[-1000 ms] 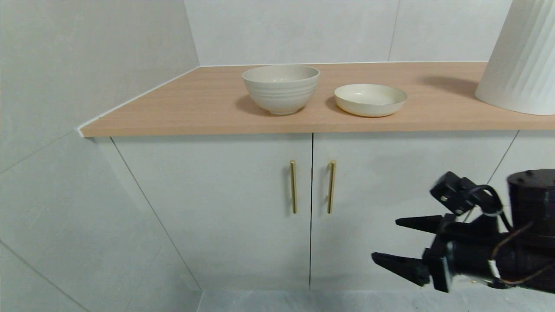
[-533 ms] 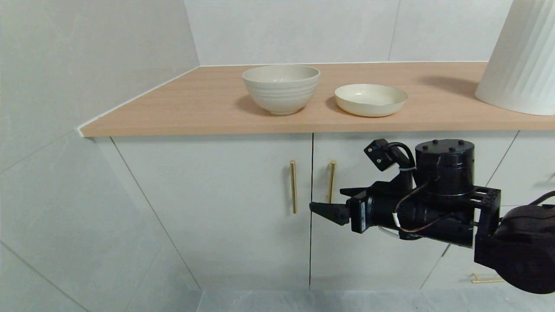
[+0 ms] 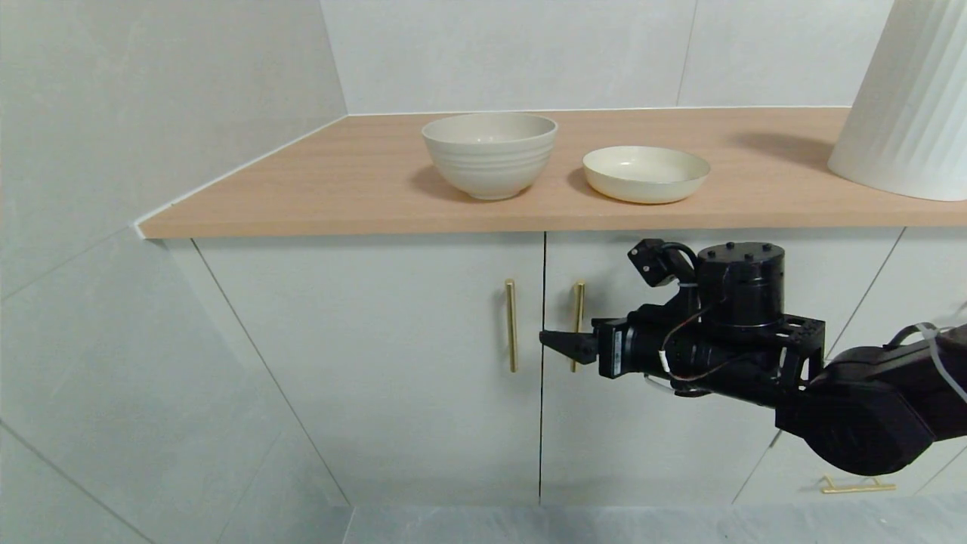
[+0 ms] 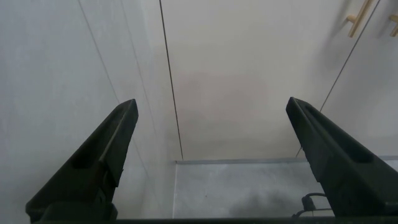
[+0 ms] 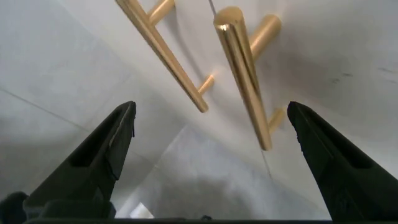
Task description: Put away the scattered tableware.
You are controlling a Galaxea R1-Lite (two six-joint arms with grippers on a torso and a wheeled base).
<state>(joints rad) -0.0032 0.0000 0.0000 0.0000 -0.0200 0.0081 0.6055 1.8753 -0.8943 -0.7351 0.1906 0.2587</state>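
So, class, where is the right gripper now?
In the head view, right of centre, the right gripper is open at the right door handle, below the countertop.

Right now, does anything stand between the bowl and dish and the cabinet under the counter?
Yes, assuming they go inside: both cabinet doors are shut, below the counter holding the bowl and dish. The right gripper, jaws open, is at the right door's handle.

Counter (image 3: 340, 189) above a cabinet (image 3: 378, 363)
Bowl (image 3: 489, 155) left of plate (image 3: 646, 174) on the counter — right gripper (image 3: 559, 344) below, at the right door's handle (image 3: 578, 302).
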